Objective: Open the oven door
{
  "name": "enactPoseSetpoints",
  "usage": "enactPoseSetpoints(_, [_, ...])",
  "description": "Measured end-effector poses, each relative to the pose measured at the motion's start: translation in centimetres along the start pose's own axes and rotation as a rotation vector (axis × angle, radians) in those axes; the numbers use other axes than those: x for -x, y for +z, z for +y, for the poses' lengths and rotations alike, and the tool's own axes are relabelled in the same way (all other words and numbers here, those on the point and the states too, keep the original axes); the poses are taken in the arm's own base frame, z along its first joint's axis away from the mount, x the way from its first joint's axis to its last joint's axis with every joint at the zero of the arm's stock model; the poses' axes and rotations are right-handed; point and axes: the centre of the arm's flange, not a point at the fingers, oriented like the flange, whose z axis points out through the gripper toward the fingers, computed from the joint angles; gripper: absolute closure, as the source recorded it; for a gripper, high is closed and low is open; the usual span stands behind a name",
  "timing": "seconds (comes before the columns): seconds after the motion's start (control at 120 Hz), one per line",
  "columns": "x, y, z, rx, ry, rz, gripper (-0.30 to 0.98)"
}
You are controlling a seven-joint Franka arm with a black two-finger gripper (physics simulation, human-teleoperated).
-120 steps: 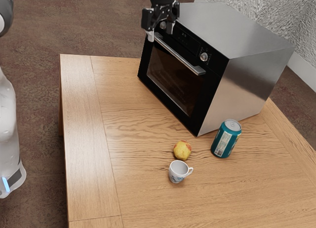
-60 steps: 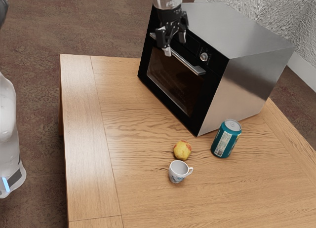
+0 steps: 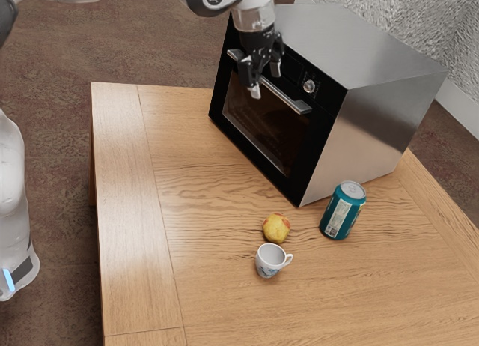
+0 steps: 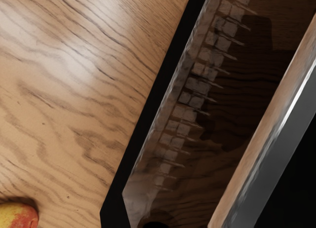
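Observation:
The black gripper (image 3: 266, 81) is at the middle of the oven handle (image 3: 288, 100) in the exterior view, pointing down with its two fingers apart. One fingertip is on the near side of the bar and the other is closer to the oven front; contact cannot be made out. The oven door (image 3: 258, 125) stands closed, its dark glass flush with the front. In the wrist view the handle (image 4: 276, 154) runs as a slanting metallic bar close under my hand, beside the door's glass (image 4: 237, 90).
On the wooden table (image 3: 202, 286), a yellow-red apple (image 3: 276, 228) and a white cup (image 3: 270, 261) lie in front of the oven, with a teal can (image 3: 342, 211) near its side. The apple (image 4: 17, 217) is also at the wrist view's edge. A round knob (image 3: 309, 86) sits above the handle.
My hand has come down and toward the exterior view's right, from the handle's far end to its middle, slowing to a small downward shift lately. The oven and door have not moved.

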Motion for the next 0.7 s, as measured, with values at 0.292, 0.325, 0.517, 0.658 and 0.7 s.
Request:
enactPoseSetpoints(0.292, [-0.7, 1.8, -0.3, -0.015, -0.010, 0.007, 0.00])
enactPoseSetpoints(0.325, [-0.7, 1.9, -0.4, -0.016, -0.011, 0.008, 0.00])
enactPoseSetpoints(0.517, [-1.5, 1.8, -0.7, -0.016, -0.018, 0.007, 0.00])
enactPoseSetpoints(0.658, [-2.7, 1.6, -1.3, -0.016, -0.031, 0.008, 0.00])
enactPoseSetpoints(0.7, [-3.1, 1.5, -1.4, -0.015, -0.036, 0.008, 0.00])
